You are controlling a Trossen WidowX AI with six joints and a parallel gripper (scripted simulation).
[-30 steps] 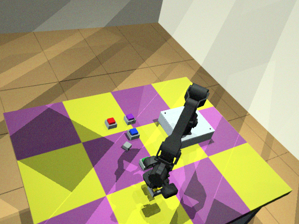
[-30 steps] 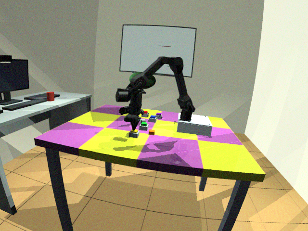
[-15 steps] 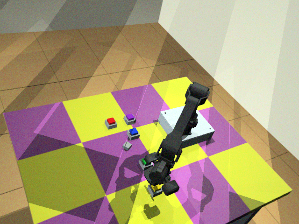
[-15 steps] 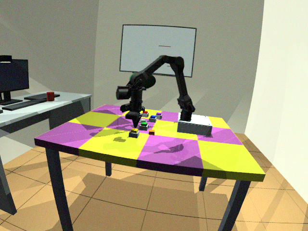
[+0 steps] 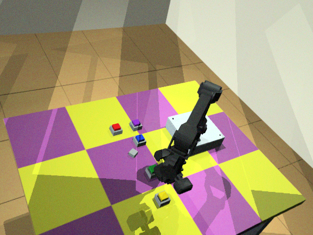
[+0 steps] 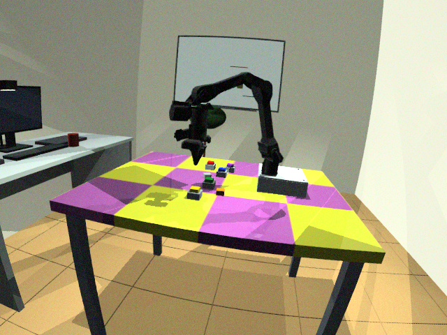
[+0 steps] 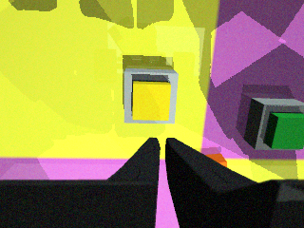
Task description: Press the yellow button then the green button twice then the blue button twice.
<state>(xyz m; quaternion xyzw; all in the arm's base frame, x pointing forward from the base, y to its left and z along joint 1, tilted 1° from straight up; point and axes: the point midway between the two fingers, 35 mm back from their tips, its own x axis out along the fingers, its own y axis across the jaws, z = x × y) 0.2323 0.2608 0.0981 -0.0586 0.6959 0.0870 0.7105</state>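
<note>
Your gripper [image 7: 161, 142], clenched on nothing, hangs above the yellow button [image 7: 151, 100]; the green button [image 7: 284, 130] lies right.

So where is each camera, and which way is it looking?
Top: high above the table's far side, looking down at the buttons and the whole arm.
Exterior: out in the room, facing the table's front; shows the full arm, its base box and the whiteboard behind.
Wrist: on the arm, looking down past the shut hand.
Shared: all three show the yellow button and the green button.
</note>
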